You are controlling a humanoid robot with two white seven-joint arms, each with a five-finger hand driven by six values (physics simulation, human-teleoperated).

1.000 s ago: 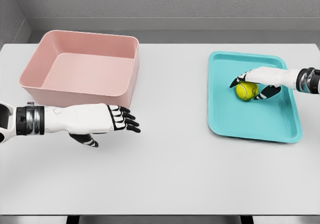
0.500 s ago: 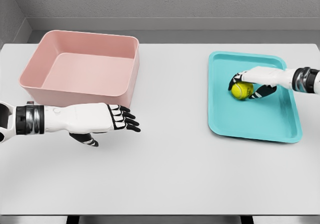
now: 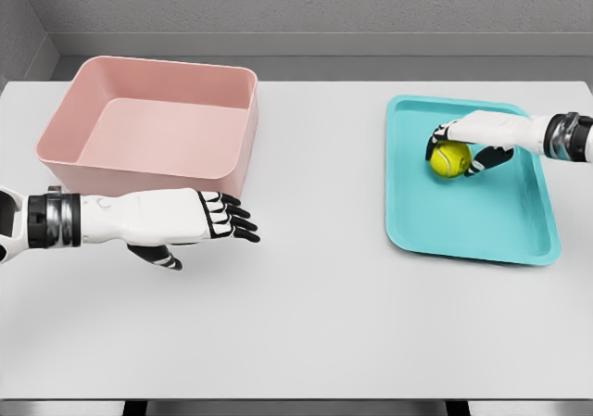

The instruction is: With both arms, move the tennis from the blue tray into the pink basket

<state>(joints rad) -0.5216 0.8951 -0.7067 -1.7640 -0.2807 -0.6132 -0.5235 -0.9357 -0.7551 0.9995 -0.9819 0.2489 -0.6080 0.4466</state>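
A yellow tennis ball [image 3: 449, 159] is over the upper middle of the blue tray [image 3: 482, 226] at the right of the table. My right hand [image 3: 463, 147] reaches in from the right edge and has its fingers curled around the ball. The pink basket [image 3: 153, 124] stands empty at the back left. My left hand [image 3: 227, 223] hovers over the table in front of the basket, fingers stretched out to the right and holding nothing.
The white table [image 3: 306, 305] spreads between basket and tray. A grey wall runs along its far edge.
The right hand has closed around the ball and drawn it slightly up and away from the tray's middle. The left arm has barely moved.
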